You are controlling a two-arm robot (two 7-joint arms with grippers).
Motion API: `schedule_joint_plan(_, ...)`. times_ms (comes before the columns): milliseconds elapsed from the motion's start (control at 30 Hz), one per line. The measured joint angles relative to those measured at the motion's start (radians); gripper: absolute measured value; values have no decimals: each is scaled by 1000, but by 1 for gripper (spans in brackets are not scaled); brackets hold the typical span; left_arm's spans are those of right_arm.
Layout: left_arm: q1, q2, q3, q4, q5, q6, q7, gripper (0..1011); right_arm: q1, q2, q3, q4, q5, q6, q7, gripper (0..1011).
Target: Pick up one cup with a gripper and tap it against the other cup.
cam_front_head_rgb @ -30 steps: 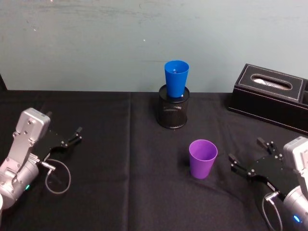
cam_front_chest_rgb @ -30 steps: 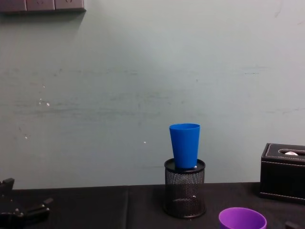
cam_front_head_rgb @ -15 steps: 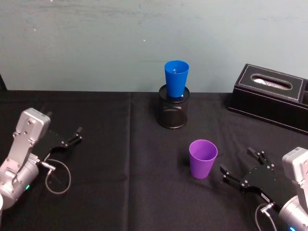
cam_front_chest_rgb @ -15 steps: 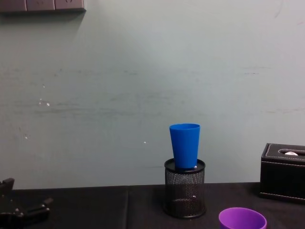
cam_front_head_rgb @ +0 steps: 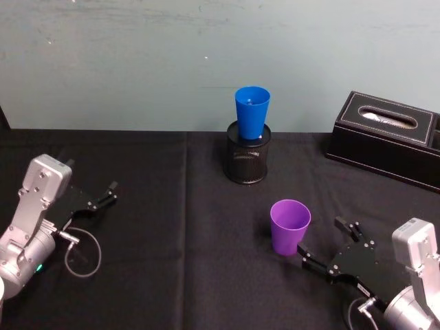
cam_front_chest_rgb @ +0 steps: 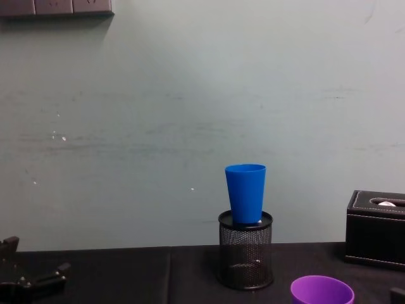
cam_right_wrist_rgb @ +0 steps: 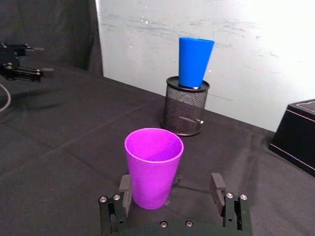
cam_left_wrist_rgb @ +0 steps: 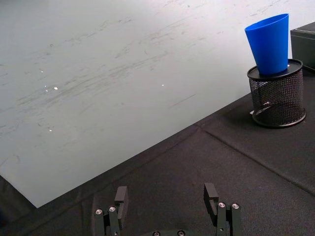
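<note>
So, blue plastic tumbler (cam_front_head_rgb: 252, 112) on black mesh pen holder (cam_front_head_rgb: 247, 163), empty purple plastic tumbler (cam_front_head_rgb: 289, 228) beside right gripper (cam_front_head_rgb: 320, 238), left gripper (cam_front_head_rgb: 108, 193) parked, both jaws spread.

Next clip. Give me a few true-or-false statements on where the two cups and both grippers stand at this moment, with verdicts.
1. The blue cup stands upright on top of the black mesh pen holder. True.
2. The right gripper holds the purple cup off the table. False: the cup stands on the black cloth, and the gripper is open close beside it, not gripping.
3. The left gripper is open, low over the cloth far to the robot's left of both cups. True.
4. The purple cup lies on its side. False: it is upright, mouth up.
</note>
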Motion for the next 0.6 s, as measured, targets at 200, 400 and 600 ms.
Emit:
schedule_joint_plan(200, 0, 0, 0, 0, 0, 0, 0, 1011, -2, -23, 4, 11, 4, -16, 23, 1003)
schedule_joint_plan(400, 0, 0, 0, 0, 0, 0, 0, 1011, 3, -53, 16, 30, 22, -19, 44, 1003)
schedule_joint_plan(600, 0, 0, 0, 0, 0, 0, 0, 1011, 9, -74, 27, 44, 33, -18, 58, 1003)
